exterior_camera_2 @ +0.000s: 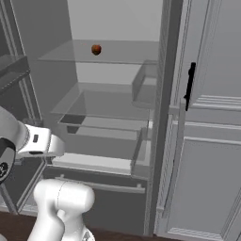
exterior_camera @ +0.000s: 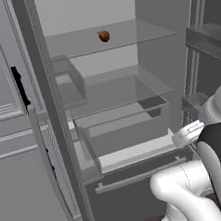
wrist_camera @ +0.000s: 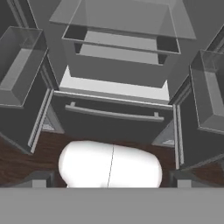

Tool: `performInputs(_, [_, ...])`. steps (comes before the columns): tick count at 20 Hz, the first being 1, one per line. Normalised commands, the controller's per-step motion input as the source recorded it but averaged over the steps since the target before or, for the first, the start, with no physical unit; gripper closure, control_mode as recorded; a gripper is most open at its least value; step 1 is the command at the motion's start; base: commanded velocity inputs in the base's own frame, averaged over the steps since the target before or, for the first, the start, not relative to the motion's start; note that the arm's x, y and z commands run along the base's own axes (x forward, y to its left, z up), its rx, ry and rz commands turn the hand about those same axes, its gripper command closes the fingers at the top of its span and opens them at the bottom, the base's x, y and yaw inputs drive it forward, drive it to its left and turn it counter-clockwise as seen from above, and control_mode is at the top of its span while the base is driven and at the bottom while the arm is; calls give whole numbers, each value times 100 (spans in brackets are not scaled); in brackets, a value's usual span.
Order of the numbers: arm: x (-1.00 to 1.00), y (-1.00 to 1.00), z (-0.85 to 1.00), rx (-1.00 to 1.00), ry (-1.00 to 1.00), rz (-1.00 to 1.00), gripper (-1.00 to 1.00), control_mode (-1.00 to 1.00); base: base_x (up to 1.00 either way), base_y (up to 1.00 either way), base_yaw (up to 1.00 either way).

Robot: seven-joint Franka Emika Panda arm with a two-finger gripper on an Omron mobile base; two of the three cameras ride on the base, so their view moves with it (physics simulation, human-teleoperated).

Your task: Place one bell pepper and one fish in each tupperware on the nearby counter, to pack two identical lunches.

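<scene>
Open fridge shelving and clear drawers face me. My end effector (wrist_camera: 109, 186) points at the lower drawers; its tips barely show at the bottom of the hand view, holding nothing I can see, and I cannot tell whether they are apart or together. Further out, one bell pepper (exterior_camera: 104, 36), the darker red one, sits near the middle of the upper glass shelf (exterior_camera: 136, 35). I judge packing hardly begun, with this pepper unpicked. No readable labels or writing.
</scene>
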Motion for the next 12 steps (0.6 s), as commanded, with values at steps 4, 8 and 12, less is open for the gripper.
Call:
performInputs(4, [0,0,0,0,0,0,-100,100,63,-11,-4])
performInputs(8, [0,0,0,0,0,0,-100,100,35,-13,-8])
performInputs(12, [16,-1,0,0,-9,-5,-100,-100,7,-2,-2])
